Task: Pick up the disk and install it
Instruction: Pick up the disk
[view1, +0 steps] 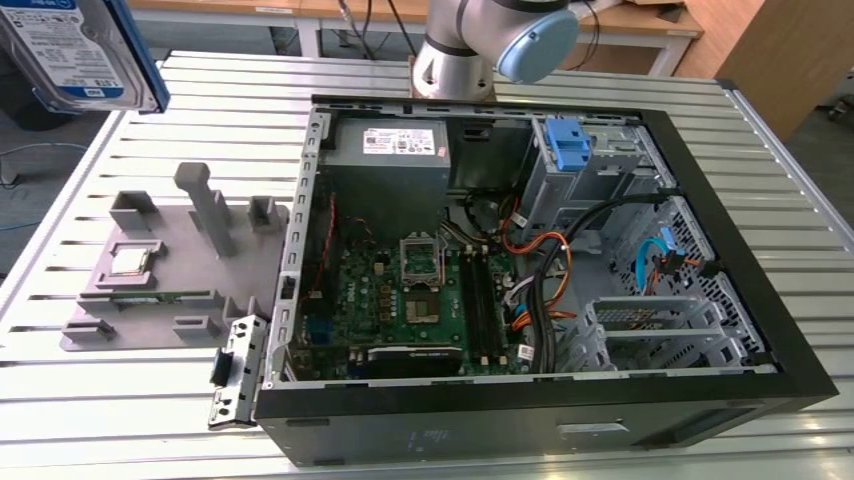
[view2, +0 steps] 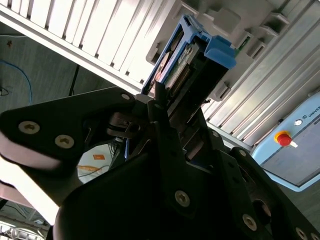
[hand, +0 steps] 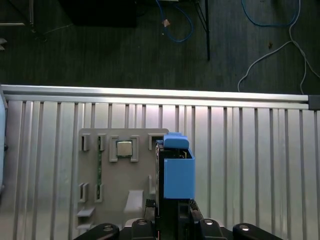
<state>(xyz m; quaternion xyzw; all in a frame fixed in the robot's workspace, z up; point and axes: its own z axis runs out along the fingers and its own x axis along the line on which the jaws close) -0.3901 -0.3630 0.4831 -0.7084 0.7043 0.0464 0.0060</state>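
In the exterior view the disk (view1: 74, 50) hangs at about ten o'clock, raised clear of the table (view1: 80, 420), label toward the camera; the grey holder (view1: 160, 290) lies toward six o'clock from it; the open case (view1: 534, 425) lies toward four o'clock, its blue-latched bay (view1: 570, 145) at about one o'clock inside; in both wrist views the gripper (hand: 175, 206) is clenched on the disk's near end; the disk's long axis runs straight out from the fingers, blue end leading, over the holder.

Silver disk (view1: 74, 50), blue-and-white label (view1: 60, 35), blue bracket (hand: 178, 172) round its edges, clamped in the hand (hand: 172, 212), held aloft
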